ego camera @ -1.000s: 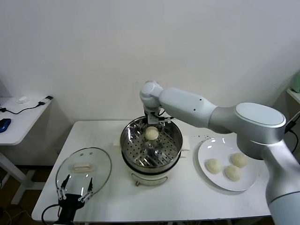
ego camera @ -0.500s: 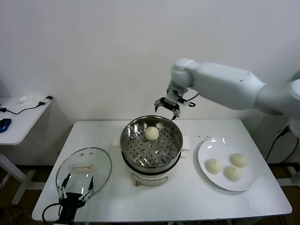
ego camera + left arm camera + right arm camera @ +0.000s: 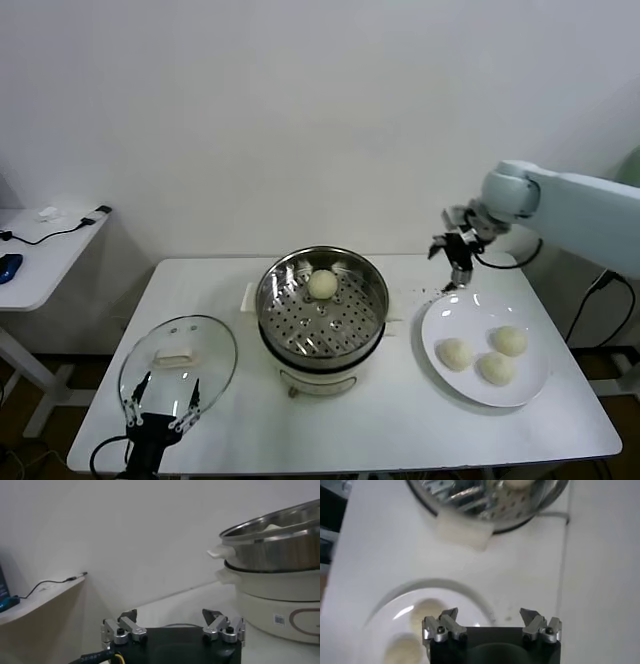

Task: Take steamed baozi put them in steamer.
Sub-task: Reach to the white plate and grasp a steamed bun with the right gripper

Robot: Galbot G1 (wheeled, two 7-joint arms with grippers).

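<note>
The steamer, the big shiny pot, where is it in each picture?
Head view: the steamer sits mid-table, one baozi inside it at the back.
Left wrist view: its steel wall fills the right side, seen from low down.
Right wrist view: only its holed floor shows at the top edge.
Shared landmark: its white side handle.

White table carries steamer, plate, glass lid.

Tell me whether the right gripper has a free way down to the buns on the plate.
Probably yes. The right gripper hangs open above the plate's far rim, and the three baozi lie uncovered with nothing between.
</note>
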